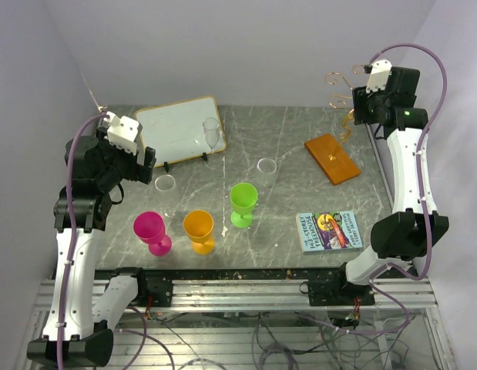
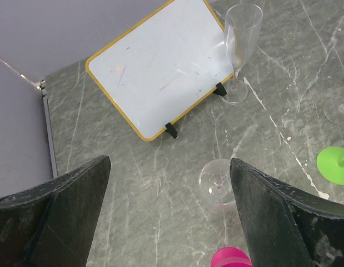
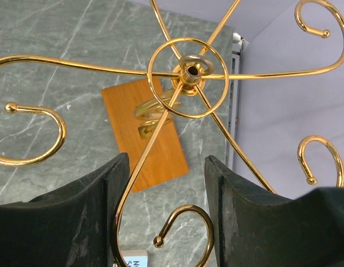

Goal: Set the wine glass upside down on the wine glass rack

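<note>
A book lies flat nearest, at the right of the tabletop. Left of it, a pink glass and an orange glass stand upright side by side. A green glass stands just behind them.

Farther back, a clear glass stands upright on the left and a second clear glass stands mid-tabletop. The left tool hangs above the first one, released, fingers spread wide and holding nothing.

Beyond, a flute stands by the right edge of a whiteboard.

At the far right the rack stands upright on its orange base. The right tool is at the rack's top, its jaws partly apart. One gold arm runs between them, clamped.
</note>
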`<state>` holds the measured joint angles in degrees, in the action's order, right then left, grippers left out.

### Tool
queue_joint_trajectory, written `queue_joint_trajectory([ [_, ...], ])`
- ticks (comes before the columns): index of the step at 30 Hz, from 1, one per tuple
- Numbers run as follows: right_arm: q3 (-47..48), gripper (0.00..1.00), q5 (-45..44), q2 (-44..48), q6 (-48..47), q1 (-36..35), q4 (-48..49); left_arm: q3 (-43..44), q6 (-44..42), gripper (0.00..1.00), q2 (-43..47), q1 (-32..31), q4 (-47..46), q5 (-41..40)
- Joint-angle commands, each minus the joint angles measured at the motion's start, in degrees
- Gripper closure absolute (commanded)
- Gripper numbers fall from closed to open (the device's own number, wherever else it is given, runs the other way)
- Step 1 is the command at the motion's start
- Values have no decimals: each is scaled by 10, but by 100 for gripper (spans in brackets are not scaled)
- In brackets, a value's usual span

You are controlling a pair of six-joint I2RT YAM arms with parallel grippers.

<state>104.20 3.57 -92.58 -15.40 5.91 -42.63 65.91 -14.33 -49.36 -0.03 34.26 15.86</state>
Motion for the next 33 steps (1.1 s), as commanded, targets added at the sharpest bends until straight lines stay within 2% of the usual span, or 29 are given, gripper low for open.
queue_joint_trajectory([
  [1, 22, 59, 11, 5, -15, -12, -12, -15, -17, 1, 18, 6, 6, 29],
  [5, 31, 69, 22, 7, -25, -29, -41, -23, -31, 1, 22, 6, 15, 38],
  [12, 50, 80, 87, 25, -24, -51, -77, -21, -16, 1, 12, 6, 19, 34],
  [17, 60, 88, 94, 32, -16, -67, -96, -20, -18, 1, 9, 6, 24, 40],
  [22, 41, 91, 97, 48, 5, -91, -96, -22, -18, 1, 10, 7, 24, 45],
  [33, -66, 90, 29, 113, 34, -133, -46, -44, -21, 1, 22, 7, 12, 53],
])
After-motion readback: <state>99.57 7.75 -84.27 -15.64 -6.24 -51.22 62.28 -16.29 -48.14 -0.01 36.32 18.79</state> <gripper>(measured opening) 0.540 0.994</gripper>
